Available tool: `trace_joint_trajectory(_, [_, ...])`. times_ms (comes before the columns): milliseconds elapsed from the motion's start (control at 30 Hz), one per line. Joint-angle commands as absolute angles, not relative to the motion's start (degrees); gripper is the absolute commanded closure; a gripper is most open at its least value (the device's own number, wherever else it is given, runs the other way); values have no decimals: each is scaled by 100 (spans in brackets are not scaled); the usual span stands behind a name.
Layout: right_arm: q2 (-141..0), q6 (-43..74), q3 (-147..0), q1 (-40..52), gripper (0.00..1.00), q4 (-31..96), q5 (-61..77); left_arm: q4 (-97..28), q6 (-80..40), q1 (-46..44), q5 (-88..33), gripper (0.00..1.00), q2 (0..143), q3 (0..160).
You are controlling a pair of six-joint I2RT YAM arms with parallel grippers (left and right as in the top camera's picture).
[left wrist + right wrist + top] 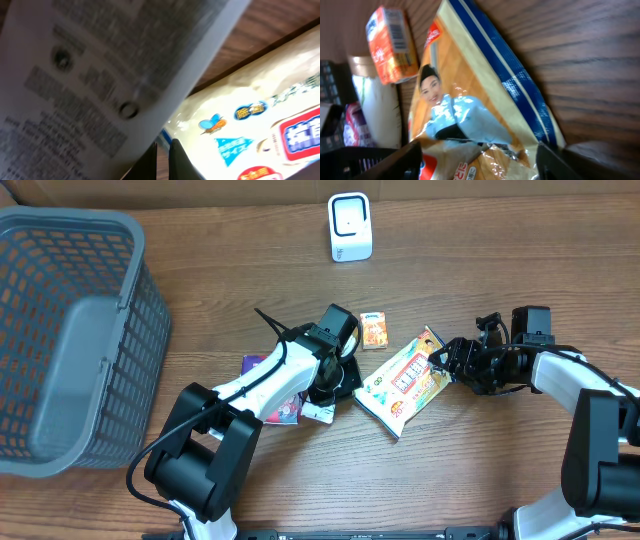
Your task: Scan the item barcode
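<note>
Most of the shot is a white pack [100,75] slanting across the upper left, covered in grey print that's way too blurry to read. Tucked under its lower edge on the right is a cream pouch [250,125] with a little blue butterfly logo, a blue triangle and a red-bordered label running off the edge. A strip of brown wood desk [270,25] shows in the top right. The left tool [162,155] pokes in at the bottom, dark fingers practically pressed together.
</note>
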State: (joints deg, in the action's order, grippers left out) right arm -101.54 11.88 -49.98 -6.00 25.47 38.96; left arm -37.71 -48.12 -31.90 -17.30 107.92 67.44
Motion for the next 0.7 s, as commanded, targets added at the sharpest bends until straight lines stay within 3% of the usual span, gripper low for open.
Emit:
trace_joint_trajectory(0, [-10267,1149,-4956,-607,37,2606,3675,-3402,-4958,-3240,-2043,96,10833,6716])
trace_joint_trajectory(133, [-10267,1149,-4956,-607,72,2657,3457,-2655,-5096,-3319,-2482,96,10833,6716])
trace_joint_trajectory(233, [-10267,1151,-4956,-607,83,2687,3461,-2469,-5284,-3361,-2495,96,10849,6716])
trace_joint_trajectory(567, [-10267,1151,-4956,-607,81,2692,3461,-2235,-5448,-3603,-3251,96,11764,6412])
trace_joint_trajectory(667, [-10267,1149,-4965,-607,58,2724,3463,-2119,-5470,-3601,-3577,96,12138,6412])
